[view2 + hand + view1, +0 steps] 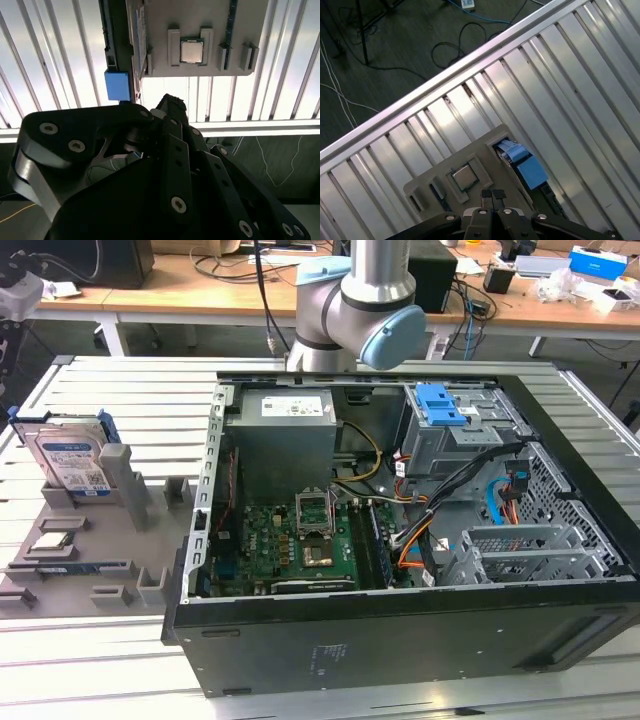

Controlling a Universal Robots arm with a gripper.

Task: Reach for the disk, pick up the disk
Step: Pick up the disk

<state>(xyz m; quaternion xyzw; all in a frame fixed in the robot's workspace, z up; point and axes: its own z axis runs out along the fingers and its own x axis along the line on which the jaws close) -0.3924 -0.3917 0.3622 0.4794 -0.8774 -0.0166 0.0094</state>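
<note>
The gripper [492, 196] is seen in the first wrist view with its two fingertips pressed together and nothing pinched between them. Its body is cut off by the frame edge. In the second wrist view its black linkage blocks much of what lies beneath. How high it hangs over the grey fixture [470, 155] cannot be told.

A processor chip [465, 176] is seated in a pocket of the fixture close to the fingertips. Just beyond it the disk [527, 167] is stood on edge in a slot, untouched. It is seen edge-on there, and little more than its blue bracket [117, 85] can be made out in both wrist views. In the exterior view the disk's label is turned to the camera, and its lower part is hidden by the fixture's posts.

The fixture is set on a slatted aluminium table [580, 100], with bare slats around it. An open computer case [400, 640] stands just beside it on the exterior view's right. The arm [355, 300] is cut off by the upper frame.
</note>
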